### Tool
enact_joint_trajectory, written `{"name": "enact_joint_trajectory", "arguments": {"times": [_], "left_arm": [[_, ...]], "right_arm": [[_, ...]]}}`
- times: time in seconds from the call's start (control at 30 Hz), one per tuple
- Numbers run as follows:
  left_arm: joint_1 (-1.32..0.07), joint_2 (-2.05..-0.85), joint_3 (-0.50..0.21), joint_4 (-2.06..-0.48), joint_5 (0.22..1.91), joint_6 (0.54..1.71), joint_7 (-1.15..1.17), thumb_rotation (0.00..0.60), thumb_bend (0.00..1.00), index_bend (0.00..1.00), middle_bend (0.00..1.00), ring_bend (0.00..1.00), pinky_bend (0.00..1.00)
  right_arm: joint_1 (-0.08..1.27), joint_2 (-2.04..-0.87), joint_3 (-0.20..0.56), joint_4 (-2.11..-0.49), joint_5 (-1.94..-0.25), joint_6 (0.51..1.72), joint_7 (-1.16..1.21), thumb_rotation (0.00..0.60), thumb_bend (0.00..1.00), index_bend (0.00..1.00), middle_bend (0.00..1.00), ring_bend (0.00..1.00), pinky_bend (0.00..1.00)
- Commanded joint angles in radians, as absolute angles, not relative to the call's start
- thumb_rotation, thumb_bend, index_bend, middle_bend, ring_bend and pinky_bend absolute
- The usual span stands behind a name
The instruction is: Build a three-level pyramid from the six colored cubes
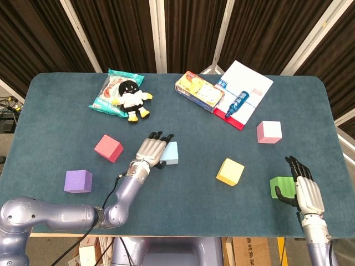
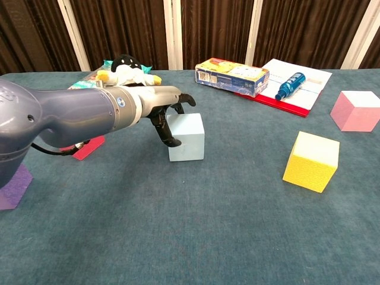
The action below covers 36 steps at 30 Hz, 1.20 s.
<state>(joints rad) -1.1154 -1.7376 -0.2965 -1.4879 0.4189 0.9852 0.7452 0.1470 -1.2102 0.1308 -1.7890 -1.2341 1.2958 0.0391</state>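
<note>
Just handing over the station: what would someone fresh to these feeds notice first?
Most striking is the left hand reaching over the table's middle, its fingers at the left side of the light blue cube. Around it the other cubes lie scattered and unstacked: red and purple to the left, yellow and pink to the right. The right hand sits at the near right edge beside the green cube.

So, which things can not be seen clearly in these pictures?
- Green cube: head view, partly behind the right hand; outside the chest view.
- Light blue cube: left hand covers its left side in both views, so contact is unclear.
- Red cube: chest view, mostly behind the left arm.
</note>
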Motion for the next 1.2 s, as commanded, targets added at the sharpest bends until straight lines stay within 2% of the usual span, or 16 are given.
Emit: {"name": "enact_joint_trajectory", "arguments": {"times": [0.03,0.5,0.9,1.2], "left_arm": [[-1.117,-1.735,-0.295,-1.486,0.425,0.983,0.739,0.6,0.43,0.01,0.21,0.01,0.06],[-1.129,-1.726,-0.294,-1.453,0.478,0.965,0.698,0.6,0.44,0.03,0.23,0.02,0.06],[-1.115,-1.744,-0.279,-1.355,0.634,0.856,0.55,0.6,0.44,0.03,0.23,0.02,0.06],[-1.119,-1.754,-0.272,-1.308,0.672,0.836,0.518,0.6,0.44,0.03,0.23,0.02,0.06]], "right_arm": [[0.147,-1.21,0.131,-1.79,-1.234,1.296,0.039,0.6,0.4,0.0,0.0,0.0,0.0],[0.146,-1.211,0.13,-1.794,-1.23,1.298,0.036,0.6,0.4,0.0,0.0,0.0,0.0],[0.147,-1.211,0.129,-1.792,-1.229,1.297,0.037,0.6,0.4,0.0,0.0,0.0,0.0],[0.147,-1.212,0.129,-1.791,-1.229,1.298,0.035,0.6,0.4,0.0,0.0,0.0,0.0]]}}
